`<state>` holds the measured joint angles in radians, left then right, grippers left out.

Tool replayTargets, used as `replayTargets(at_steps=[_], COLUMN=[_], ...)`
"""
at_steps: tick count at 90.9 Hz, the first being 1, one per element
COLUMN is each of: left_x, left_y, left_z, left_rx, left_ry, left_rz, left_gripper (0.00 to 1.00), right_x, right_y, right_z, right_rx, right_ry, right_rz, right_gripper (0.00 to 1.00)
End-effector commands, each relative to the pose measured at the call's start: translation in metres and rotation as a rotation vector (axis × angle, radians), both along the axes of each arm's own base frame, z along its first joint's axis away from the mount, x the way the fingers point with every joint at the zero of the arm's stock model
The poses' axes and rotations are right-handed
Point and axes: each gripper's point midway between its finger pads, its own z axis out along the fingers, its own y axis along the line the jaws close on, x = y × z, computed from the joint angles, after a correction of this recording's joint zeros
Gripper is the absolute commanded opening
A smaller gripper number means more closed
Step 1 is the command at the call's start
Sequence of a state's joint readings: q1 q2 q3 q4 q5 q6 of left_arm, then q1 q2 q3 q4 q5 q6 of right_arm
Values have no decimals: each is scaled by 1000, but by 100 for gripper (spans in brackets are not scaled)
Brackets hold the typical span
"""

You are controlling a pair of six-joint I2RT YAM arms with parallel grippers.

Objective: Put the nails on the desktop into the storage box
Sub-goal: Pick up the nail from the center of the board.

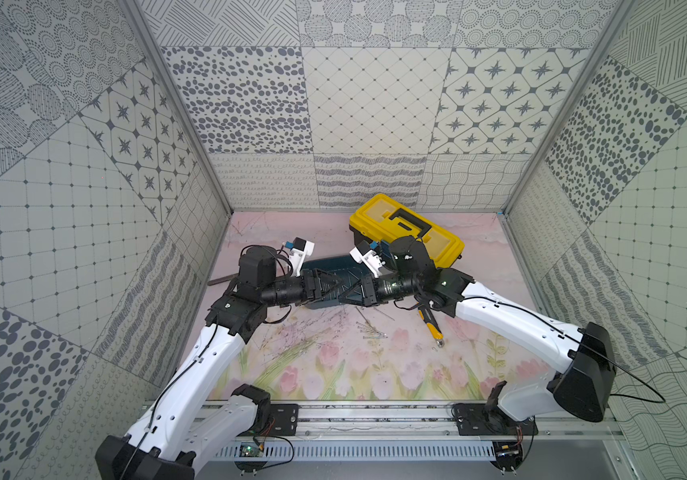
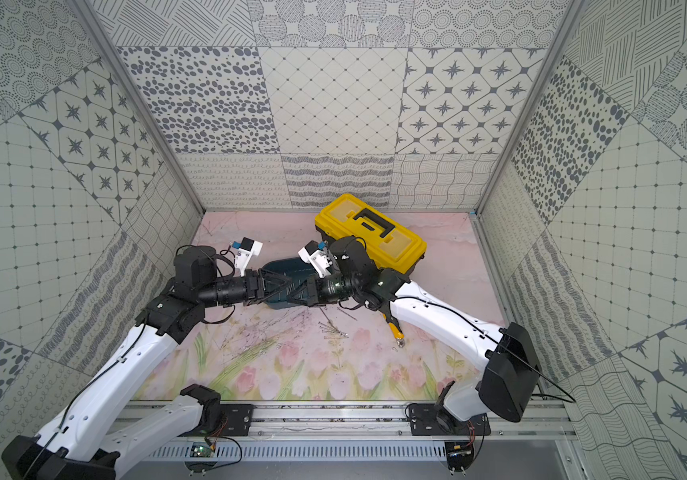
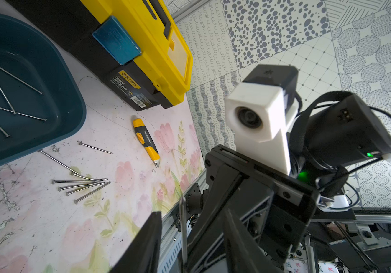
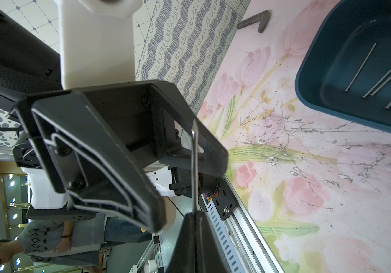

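ROBOT ARMS MEET OVER THE BOX: In both top views the two arms come tip to tip above the teal storage box (image 1: 329,264). The right hand (image 4: 195,214) is clenched on one nail (image 4: 194,165). The nail juts straight out from its tips into the left hand (image 3: 191,219), whose fingers (image 3: 148,238) stand apart on either side of the shaft (a gap shows on each side). Several nails (image 3: 12,78) lie inside the box. A loose cluster (image 3: 83,186) rests on the flowered tabletop (image 3: 47,224) just beside it, near a yellow utility knife (image 3: 146,139). A yellow-lidded toolbox (image 1: 408,230) sits behind, and a dark L-shaped bar (image 4: 256,20) lies well apart.
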<state>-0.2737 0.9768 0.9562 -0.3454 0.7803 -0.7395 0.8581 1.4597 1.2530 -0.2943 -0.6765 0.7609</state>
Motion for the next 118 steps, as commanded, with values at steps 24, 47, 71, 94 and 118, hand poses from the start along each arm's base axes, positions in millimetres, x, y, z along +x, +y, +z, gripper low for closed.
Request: replayTargets(at_steps=[24, 47, 71, 94, 118], left_x=[5, 6, 11, 29, 77], left_y=[1, 0, -1, 14, 43], left_z=[0, -5, -6, -34, -82], left_rx=[36, 47, 64, 248, 512], left_ry=[-26, -2, 12, 108, 232], left_rz=[-6, -19, -26, 38, 189], left_gripper=[29, 7, 0, 0, 0], right_x=[6, 10, 21, 50, 59], right_y=[8, 9, 7, -33, -61], right_z=[6, 4, 2, 2, -9], right_rx=[32, 24, 18, -99, -297], right_ry=[-18, -21, -10, -151, -318], right_rz=[-6, -19, -47, -184, -199], right_gripper=[0, 0, 24, 38, 38])
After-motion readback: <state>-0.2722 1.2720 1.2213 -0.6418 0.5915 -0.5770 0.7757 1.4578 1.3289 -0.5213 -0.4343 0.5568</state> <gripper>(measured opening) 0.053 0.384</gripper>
